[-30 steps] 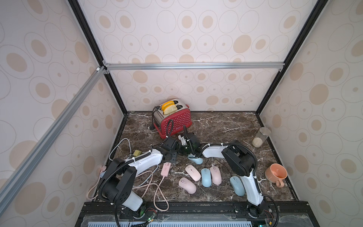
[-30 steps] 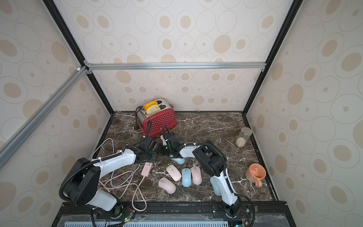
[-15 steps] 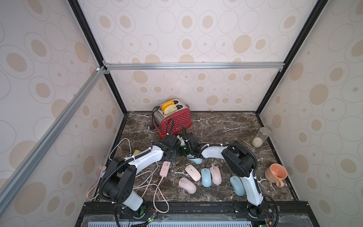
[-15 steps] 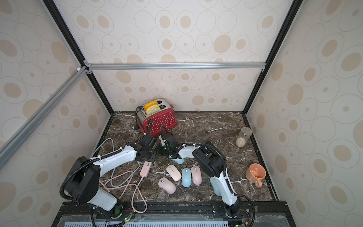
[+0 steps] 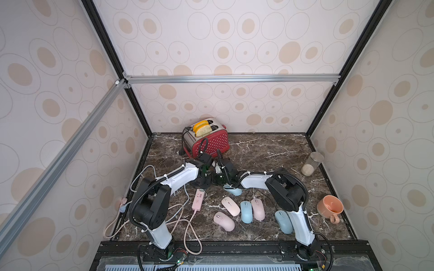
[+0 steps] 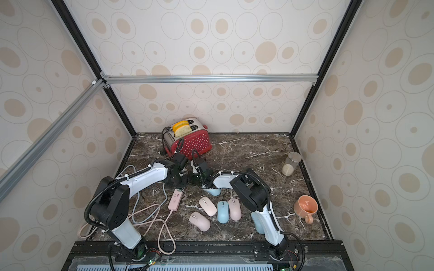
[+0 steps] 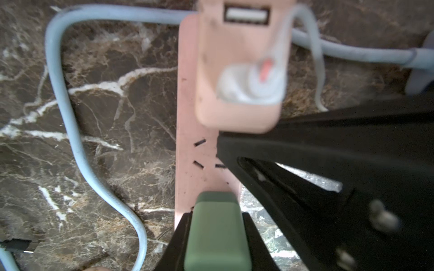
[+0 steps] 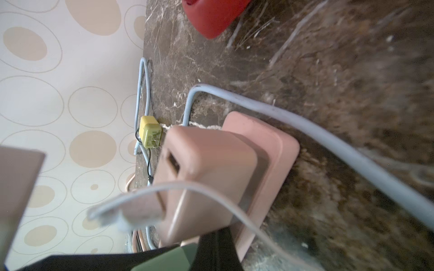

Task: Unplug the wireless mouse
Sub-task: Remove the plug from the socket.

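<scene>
**Reference item.** The long pink plastic power strip point(image 5: 198, 199) lies flat on the dark marble-pattern tabletop point(image 5: 270, 159). All positions below are given from this strip.

**Charger and plug.** A pink rounded block charger point(image 7: 237, 70) is seated in the strip at the end away from the strip's own pink cord. A white USB plug point(image 7: 249, 86) with a thin white cable point(image 7: 317, 58) is inserted in the charger face. A second USB port point(image 7: 246, 15) sits beside that plug.

**Wireless mouse.** A light-blue oval wireless mouse point(image 5: 234, 191) lies near the strip's charger end, on the right-arm side and partly under the right arm. The run of the white cable to it cannot be traced. Five further pink and light-blue mice point(image 5: 246, 211) lie on the same side of the strip, farther out.

**Right gripper** point(image 7: 227, 150). The jaws are closed. The black tip lies against the charger where it meets the strip. Whether it pinches the plug or the cable cannot be told.

**Left gripper** point(image 5: 202, 181). One green finger pad point(image 7: 216, 232) sits over the strip, past the socket slots from the charger. How far apart the jaws stand cannot be told, nor whether the pad touches the strip.

**Surroundings.** A thick light-blue cable point(image 7: 70, 117) loops on the tabletop beside the strip and passes its charger end. A red dotted metal toaster point(image 5: 209, 140) stands beyond the charger end. A small yellow cube adapter point(image 8: 150, 135) sits near the wall, apart from the strip.
</scene>
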Tool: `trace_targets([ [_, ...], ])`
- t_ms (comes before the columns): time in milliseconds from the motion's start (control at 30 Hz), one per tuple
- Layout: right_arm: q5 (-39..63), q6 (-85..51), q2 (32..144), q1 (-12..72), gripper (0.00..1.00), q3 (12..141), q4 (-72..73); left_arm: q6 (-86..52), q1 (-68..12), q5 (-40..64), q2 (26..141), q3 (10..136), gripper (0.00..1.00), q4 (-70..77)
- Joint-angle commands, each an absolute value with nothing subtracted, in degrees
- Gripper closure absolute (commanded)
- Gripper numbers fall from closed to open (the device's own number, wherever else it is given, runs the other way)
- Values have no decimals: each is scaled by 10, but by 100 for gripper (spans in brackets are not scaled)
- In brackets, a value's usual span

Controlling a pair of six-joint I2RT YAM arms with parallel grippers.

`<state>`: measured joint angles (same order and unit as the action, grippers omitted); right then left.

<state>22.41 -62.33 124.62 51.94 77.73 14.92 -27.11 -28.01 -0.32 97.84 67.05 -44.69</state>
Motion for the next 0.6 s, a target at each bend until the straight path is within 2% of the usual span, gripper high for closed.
trace_targets([
  [0, 162, -620, 1292, 533, 100, 754, 9, -274, -284, -13, 963, 693, 100, -415],
  [100, 154, -618, 1294, 534, 100, 756, 3, -282, -284, -18, 908, 638, 100, -328],
  [400, 142, -621, 1301, 539, 100, 764, -5, -258, -299, -72, 794, 546, 100, -228],
  [567, 128, -608, 1300, 543, 100, 770, -22, -279, -298, -57, 851, 608, 100, -353],
])
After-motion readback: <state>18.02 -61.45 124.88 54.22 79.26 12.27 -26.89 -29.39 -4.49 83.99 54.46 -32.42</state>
